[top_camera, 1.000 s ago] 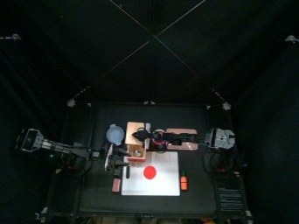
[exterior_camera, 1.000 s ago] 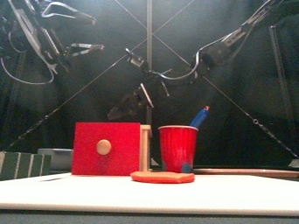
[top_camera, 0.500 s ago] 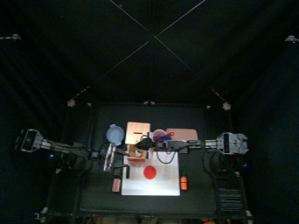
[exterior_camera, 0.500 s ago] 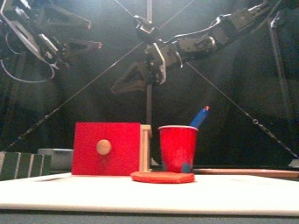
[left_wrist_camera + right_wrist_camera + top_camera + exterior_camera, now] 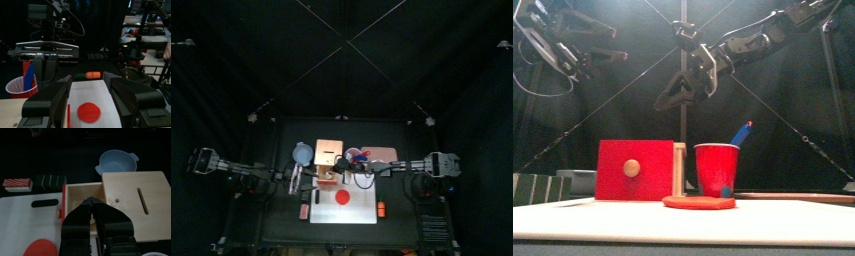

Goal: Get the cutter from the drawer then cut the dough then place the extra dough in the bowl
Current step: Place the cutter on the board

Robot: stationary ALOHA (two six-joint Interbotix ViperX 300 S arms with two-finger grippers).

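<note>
The pale wooden box [image 5: 137,190] stands behind the white board [image 5: 358,212], its drawer [image 5: 80,195] pulled out with the red front [image 5: 633,170] toward the board. My right gripper [image 5: 91,201] hangs over the open drawer with its jaws together; what lies beneath them is partly hidden. A flat red dough disc [image 5: 341,197] lies on the board [image 5: 100,97]. The blue-grey bowl [image 5: 119,162] sits beside the box [image 5: 329,149]. My left gripper [image 5: 89,85] is open and high at the board's left end, facing the dough [image 5: 88,111]. A round cutter is partly visible in the drawer.
A red cup [image 5: 716,170] holding a blue knife [image 5: 742,133] stands right of the box. A toy carrot [image 5: 381,208] lies just off the board's right side. A dark green sushi roll [image 5: 51,179] and a red-and-white toy [image 5: 18,184] lie left of the board.
My right gripper has shifted a little from over the box to a spot above the open drawer. The left arm has stayed almost still.
</note>
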